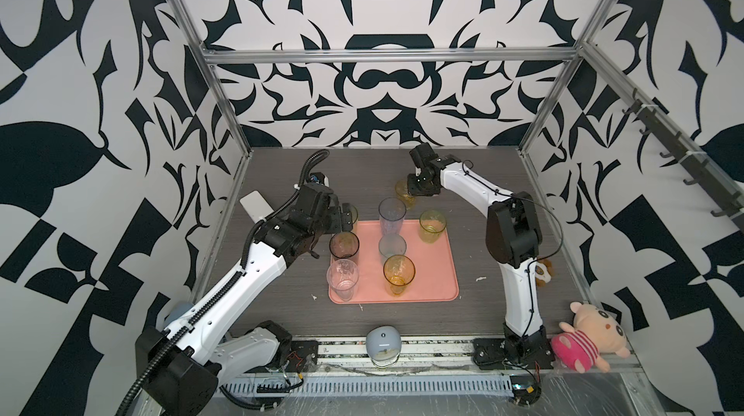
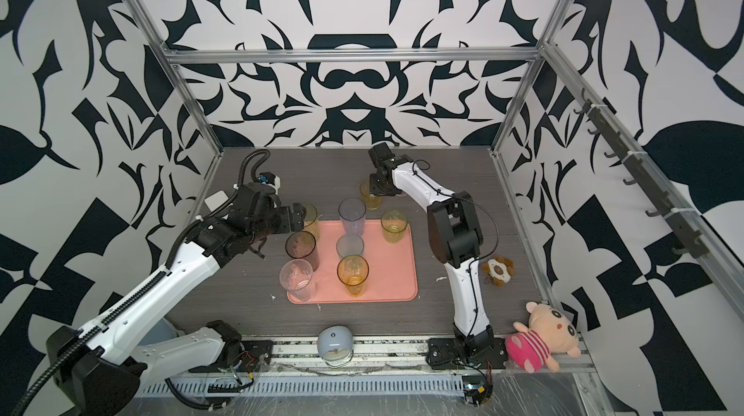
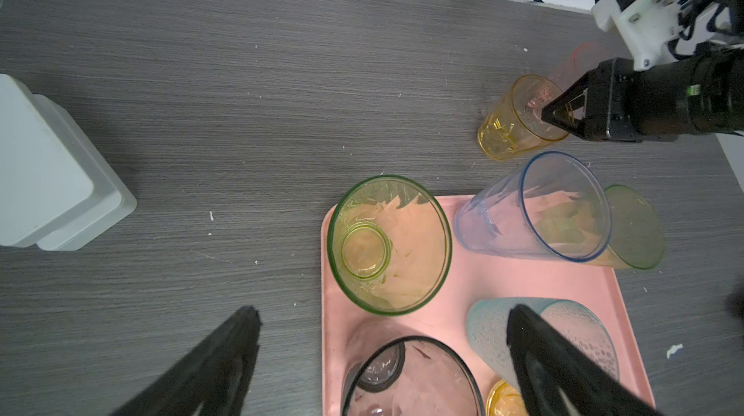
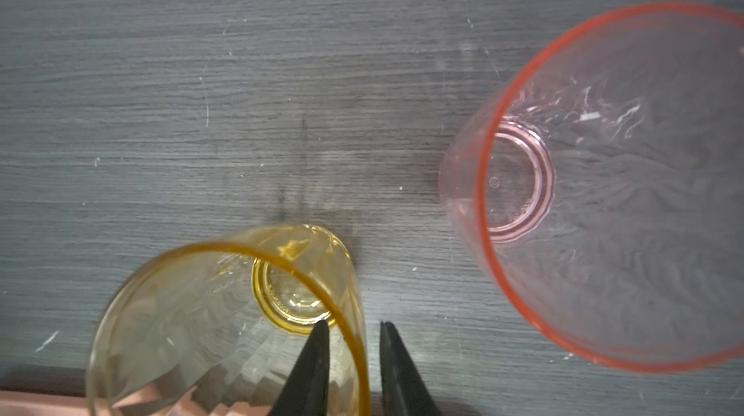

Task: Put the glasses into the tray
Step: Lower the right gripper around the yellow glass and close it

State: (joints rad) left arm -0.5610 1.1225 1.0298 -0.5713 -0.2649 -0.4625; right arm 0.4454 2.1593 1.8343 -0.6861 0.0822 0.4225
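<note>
Behind the salmon-pink flat tray [image 1: 435, 273], on your worktop [image 1: 362, 168]: one faceted yellow transparent tumbler [image 4: 181, 333], upright. Right jaws straddle its rim, unclamped, likely for a rim pinch. Left jaws spread wide, empty, over the tray's corner.

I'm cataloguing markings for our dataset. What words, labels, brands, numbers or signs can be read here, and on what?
No text here is legible.
Amber glass, base: embossed lettering around the ring, too blurred to read.
Pink glass, base: tiny round moulded mark, too small to read.
Green sticker on the right arm: too small to read.
</note>
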